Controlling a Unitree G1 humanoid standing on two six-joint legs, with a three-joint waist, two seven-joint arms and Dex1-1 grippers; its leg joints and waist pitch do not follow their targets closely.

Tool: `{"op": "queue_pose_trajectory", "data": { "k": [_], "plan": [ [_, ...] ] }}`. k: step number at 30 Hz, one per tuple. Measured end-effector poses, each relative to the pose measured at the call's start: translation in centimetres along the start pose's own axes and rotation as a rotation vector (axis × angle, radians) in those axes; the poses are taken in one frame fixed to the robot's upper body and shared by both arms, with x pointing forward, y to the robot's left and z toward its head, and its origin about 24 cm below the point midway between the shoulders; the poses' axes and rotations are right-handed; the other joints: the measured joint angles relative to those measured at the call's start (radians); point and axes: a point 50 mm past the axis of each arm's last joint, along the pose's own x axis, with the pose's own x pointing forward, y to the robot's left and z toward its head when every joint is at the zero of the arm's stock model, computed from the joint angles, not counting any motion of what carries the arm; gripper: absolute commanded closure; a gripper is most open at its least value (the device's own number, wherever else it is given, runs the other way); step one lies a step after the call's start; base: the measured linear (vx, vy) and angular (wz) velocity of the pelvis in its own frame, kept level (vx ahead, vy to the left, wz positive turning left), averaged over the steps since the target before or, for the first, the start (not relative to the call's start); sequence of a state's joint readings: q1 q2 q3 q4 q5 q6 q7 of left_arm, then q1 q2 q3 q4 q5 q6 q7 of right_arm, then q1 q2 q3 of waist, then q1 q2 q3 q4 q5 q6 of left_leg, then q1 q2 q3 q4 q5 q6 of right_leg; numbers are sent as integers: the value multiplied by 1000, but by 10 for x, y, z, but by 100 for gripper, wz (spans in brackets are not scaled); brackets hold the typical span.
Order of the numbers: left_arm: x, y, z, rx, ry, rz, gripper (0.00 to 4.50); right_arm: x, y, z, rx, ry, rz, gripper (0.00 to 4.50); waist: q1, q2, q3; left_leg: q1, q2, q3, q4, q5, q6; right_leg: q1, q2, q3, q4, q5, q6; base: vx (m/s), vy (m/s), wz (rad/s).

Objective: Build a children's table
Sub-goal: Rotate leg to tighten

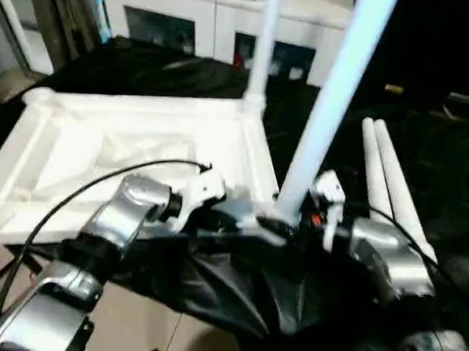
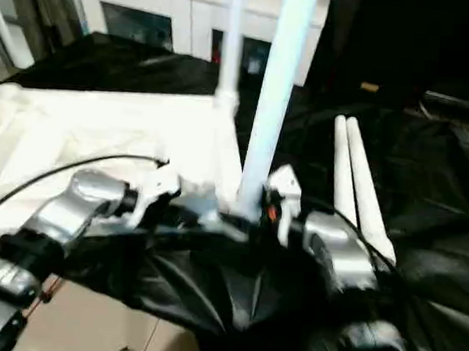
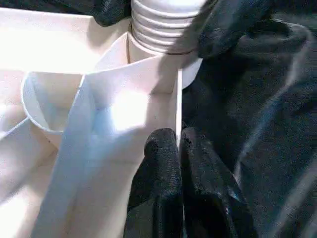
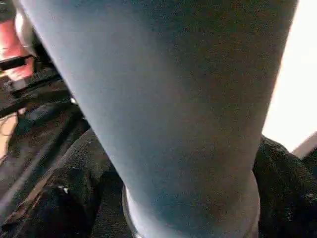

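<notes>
The tabletop (image 1: 138, 160) is lying upside down on a black cloth (image 1: 233, 297), ribbed underside facing up, taking up most of the work area. It is looking stiff and light, a hollow moulded shell; its thin rim wall near a corner is probably the best place to hold it, though smooth plastic may be slipping under the pads.

A far leg (image 1: 264, 40) is already standing in the tabletop's far corner socket. A near leg (image 1: 334, 102) is rising, leaning slightly, from the tabletop's near corner, its ridged end entering the socket there. Two spare legs (image 1: 388, 183) are lying side by side on the cloth just beyond that corner. The legs are long, smooth tubes, likely light but slippery, best gripped low near the socket.

The left pincer (image 3: 178, 148) is pinching the tabletop's thin rim wall, closed tight on it. The right pincer (image 1: 300, 221) is standing half open around the near leg's base, its fingers against both sides.
</notes>
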State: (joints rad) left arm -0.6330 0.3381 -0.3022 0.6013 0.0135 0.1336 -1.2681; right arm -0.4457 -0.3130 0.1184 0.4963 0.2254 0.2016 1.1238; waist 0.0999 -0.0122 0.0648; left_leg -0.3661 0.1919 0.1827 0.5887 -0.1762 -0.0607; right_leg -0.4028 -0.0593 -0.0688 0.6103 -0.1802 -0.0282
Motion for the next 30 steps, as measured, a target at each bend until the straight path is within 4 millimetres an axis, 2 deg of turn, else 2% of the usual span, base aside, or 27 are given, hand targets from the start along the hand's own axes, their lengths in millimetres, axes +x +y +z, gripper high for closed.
{"op": "queue_pose_trajectory", "data": {
  "k": [3, 8, 16, 19, 21, 23, 30],
  "plan": [
    [-1, -3, -1, 4, 6, -42, 450, -4, 4, -1, -2, 25, 37, 95, 4, 0, 0, 0, 0, 0, 0, 0, 0, 0, 0, 0, 0, 0, 0, 0, 0, 0],
    [-3, -3, -2, 2, 7, -54, 450, -4, 5, -1, 1, 30, 40, 149, 4, 0, 0, 0, 0, 0, 0, 0, 0, 0, 0, 0, 0, 0, 0, 0, 0, 0],
    [-2, -2, -3, -11, 5, -23, 450, -1, 4, -2, 15, 21, -11, 167, 2, 0, 0, 0, 0, 0, 0, 0, 0, 0, 0, 0, 0, 0, 0, 0, 0, 0],
    [1, 5, -4, -47, -8, 77, 450, 11, -5, -2, 35, -13, -163, 169, -9, -1, -1, 3, 0, 0, 1, 0, 0, 3, 0, 0, 0, 0, 1, 0, 0, 0],
    [12, 16, 3, -82, -6, 202, 450, 27, -20, 4, 73, -52, -382, 171, -23, -1, -1, 5, -1, 0, 3, 1, -1, 3, -1, 0, 0, -2, 4, 0, 0, 0],
    [25, 19, 9, -107, -12, 265, 450, 32, -29, 6, 110, -72, -525, 171, -31, -2, -1, 7, -1, 0, 3, 1, -1, 5, -1, 1, -1, -2, 4, 0, 0, 0],
    [40, 25, 18, -142, -22, 375, 450, 46, -37, 13, 157, -100, -728, 171, -31, 0, -2, 7, -2, -1, 2, 1, -1, 5, -1, 1, 0, 0, 1, 0, 0, 0]
  ]
}}
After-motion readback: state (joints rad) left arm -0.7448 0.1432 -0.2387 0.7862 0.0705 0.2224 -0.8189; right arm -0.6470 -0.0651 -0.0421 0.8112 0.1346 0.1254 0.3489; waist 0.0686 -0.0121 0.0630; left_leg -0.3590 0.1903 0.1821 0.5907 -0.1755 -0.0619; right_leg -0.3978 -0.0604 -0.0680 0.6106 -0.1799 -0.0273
